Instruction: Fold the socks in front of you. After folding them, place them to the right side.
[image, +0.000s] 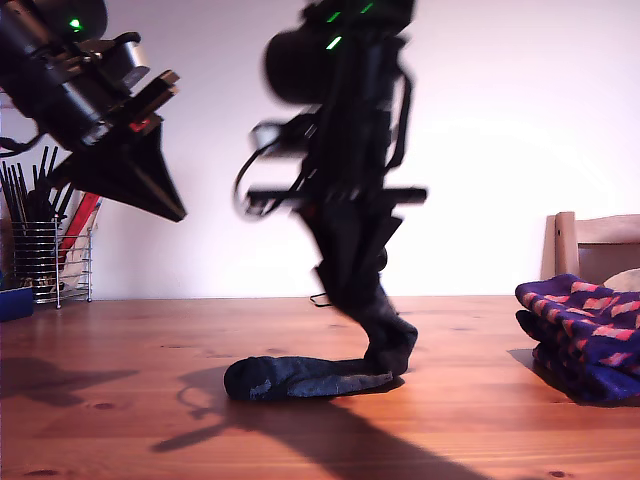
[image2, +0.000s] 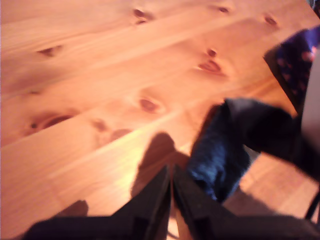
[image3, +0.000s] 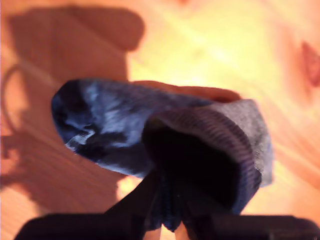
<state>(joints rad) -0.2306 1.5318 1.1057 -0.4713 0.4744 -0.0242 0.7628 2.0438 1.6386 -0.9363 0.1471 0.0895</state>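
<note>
One dark grey-blue sock (image: 320, 375) lay mid-table (image: 120, 350), cuff end pinched in my second gripper (image3: 167, 220) and raised, toe end on wood: likely mid-fold, cuff being carried over toe. My first gripper (image2: 171, 200) hung high at exterior view's left, jaws together, empty, clear of fold. Folded checked socks (image: 585, 335) stacked at exterior view's right, probable drop spot. Wire pen holder (image: 50, 255) far at exterior view's left.

Dark grey-blue sock (image: 300, 378); navy-purple socks (image: 585, 335) with red-pink diamond checks; orange-brown knotted wood tabletop (image: 120, 350); black claws; white wall (image: 500, 150).
</note>
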